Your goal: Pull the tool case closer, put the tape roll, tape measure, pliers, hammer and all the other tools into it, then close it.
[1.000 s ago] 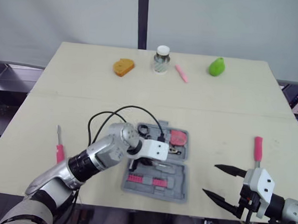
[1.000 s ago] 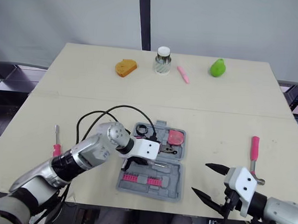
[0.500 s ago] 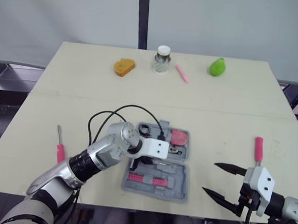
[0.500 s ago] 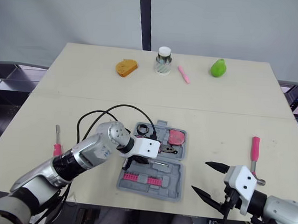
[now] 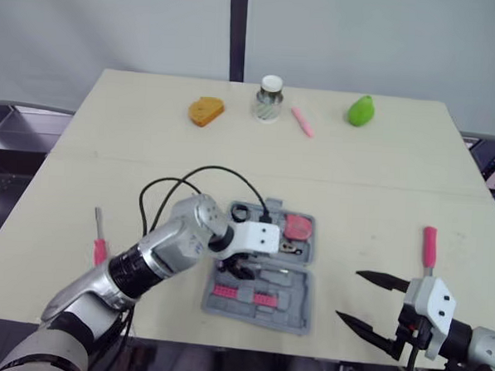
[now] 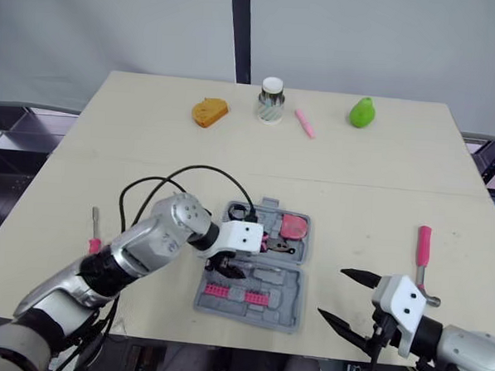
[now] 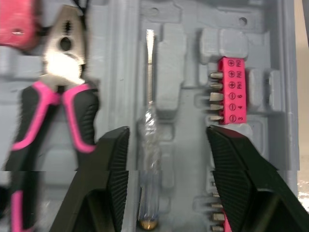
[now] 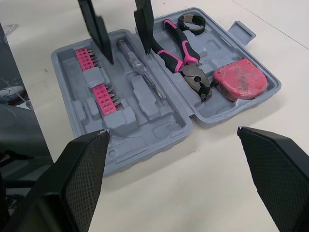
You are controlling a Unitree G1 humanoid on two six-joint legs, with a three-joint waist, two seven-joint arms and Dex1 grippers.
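Observation:
The grey tool case (image 5: 295, 314) lies open near the table's front edge. Its far half holds the black tape roll (image 5: 239, 212), the pink tape measure (image 5: 296, 227) and pink-handled pliers (image 7: 53, 111). The near half holds pink bit strips (image 8: 87, 60) and a clear-handled screwdriver (image 7: 147, 164) lying in its slot. My left gripper (image 7: 167, 133) hovers open over the case, its fingers on either side of that screwdriver. A pink-handled hammer (image 5: 429, 245) lies at the right. My right gripper (image 5: 350, 296) stands open and empty in front of it. A small pink screwdriver (image 5: 100, 243) lies at the left.
Along the table's far edge stand an orange object (image 5: 206, 111), a jar with a white lid (image 5: 269, 98), a pink marker (image 5: 301, 121) and a green pear (image 5: 360, 111). A black cable (image 5: 206, 179) loops above my left arm.
My left arm has risen a little and its gripper now sits wider open over the case. The right arm has stayed still.

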